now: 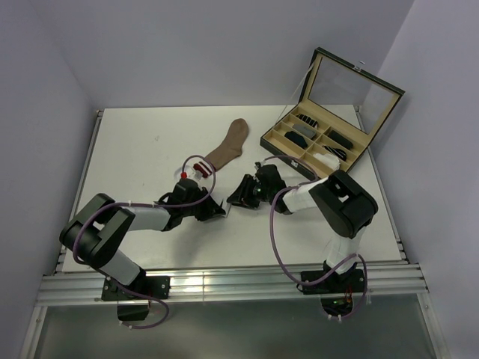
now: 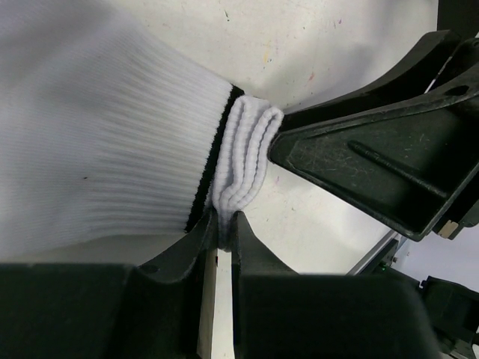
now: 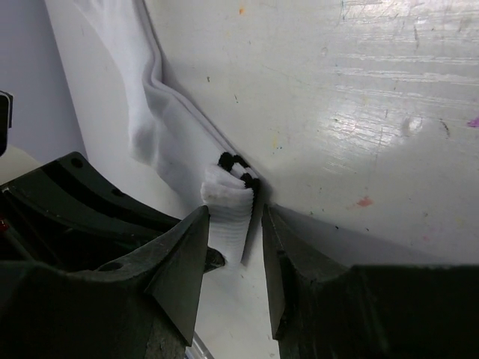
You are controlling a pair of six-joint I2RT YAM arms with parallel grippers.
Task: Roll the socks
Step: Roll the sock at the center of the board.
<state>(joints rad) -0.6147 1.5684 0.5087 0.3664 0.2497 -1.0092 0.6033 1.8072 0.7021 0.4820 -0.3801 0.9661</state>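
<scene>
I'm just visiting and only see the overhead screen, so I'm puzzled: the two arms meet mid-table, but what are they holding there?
Observer: The left wrist camera shows a white sock. The left gripper is shut on its folded cuff.
Operator: And the other arm?
Observer: In the right wrist camera, the right gripper has its fingers either side of that cuff, just below the dark stripes. It is not pinching the cuff yet.
Operator: Is the sock rolled up?
Observer: No. Only the cuff looks folded, and the rest lies stretched out on the table.
</scene>
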